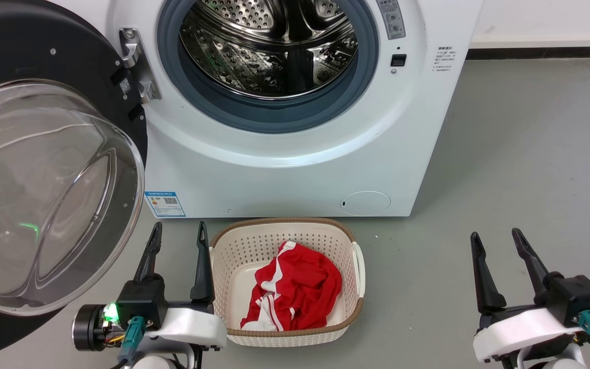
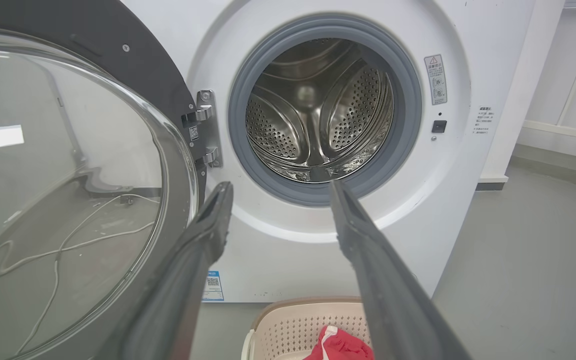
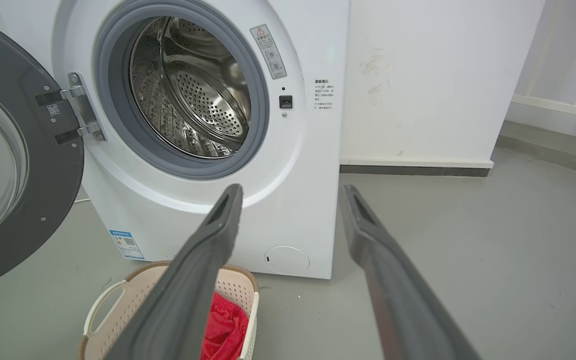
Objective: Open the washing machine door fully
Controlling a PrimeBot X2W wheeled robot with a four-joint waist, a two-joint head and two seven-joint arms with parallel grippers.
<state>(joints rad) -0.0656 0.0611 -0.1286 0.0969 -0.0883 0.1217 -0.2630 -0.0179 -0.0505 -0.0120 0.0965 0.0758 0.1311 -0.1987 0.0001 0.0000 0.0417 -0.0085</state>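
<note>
Left gripper (image 1: 179, 228), fingers spread and empty, sits low on the left, its arm cut off by the bottom edge. Right gripper (image 1: 496, 234), also spread and empty, sits low on the right over bare floor (image 1: 530, 154). Washing machine door (image 1: 49, 179) hangs swung open just left of the left gripper, its far side cut off by the picture edge. Its hinge (image 1: 136, 61) joins the washing machine (image 1: 295, 169), whose drum (image 1: 269, 46) stands exposed, top cut off. Basket (image 1: 285, 221) with red cloth (image 1: 295, 292) sits between the grippers, just beside the left one; whether that gripper touches door or basket is hard to judge
</note>
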